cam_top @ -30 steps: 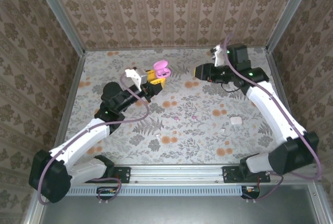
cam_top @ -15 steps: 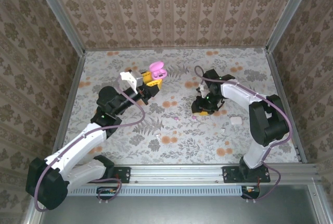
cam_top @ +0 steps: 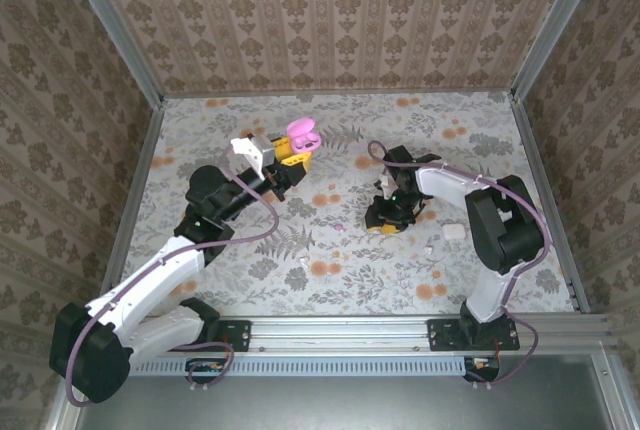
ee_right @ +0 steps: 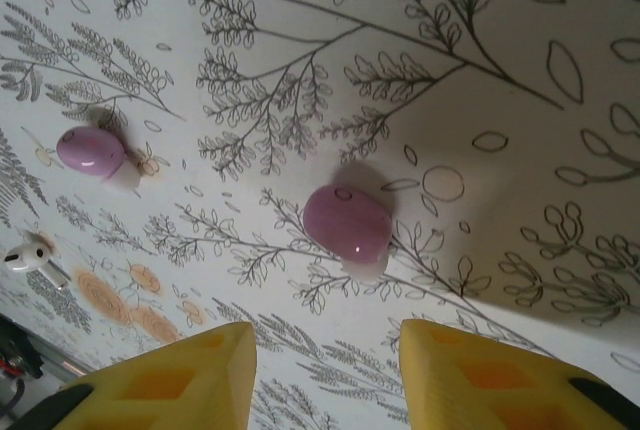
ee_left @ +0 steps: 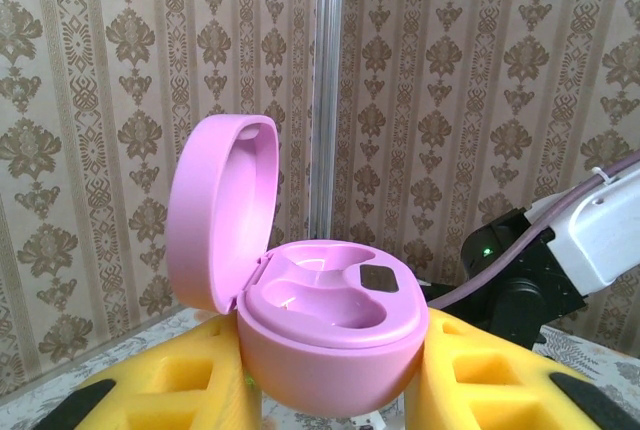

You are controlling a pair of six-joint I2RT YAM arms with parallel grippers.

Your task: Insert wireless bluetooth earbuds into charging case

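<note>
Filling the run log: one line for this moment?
left gripper: shut on open case | right gripper: open above earbud | second earbud: on table

right arm (cam_top: 440, 185) swung in from the far right corner, folded down over the middle of the worktop (cam_top: 250, 270), its yellow fingers (cam_top: 386, 224) lowered just above a small pink oval earbud (ee_right: 346, 222), open pink clamshell charging case (cam_top: 303, 134) shifted slightly left

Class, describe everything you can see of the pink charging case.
The pink charging case is a glossy, rounded plastic shell, upright, its hinged lid standing open. Both moulded wells are empty; beside them is a small dark patch. The left gripper clamps its base between yellow jaws, above the table.
</note>
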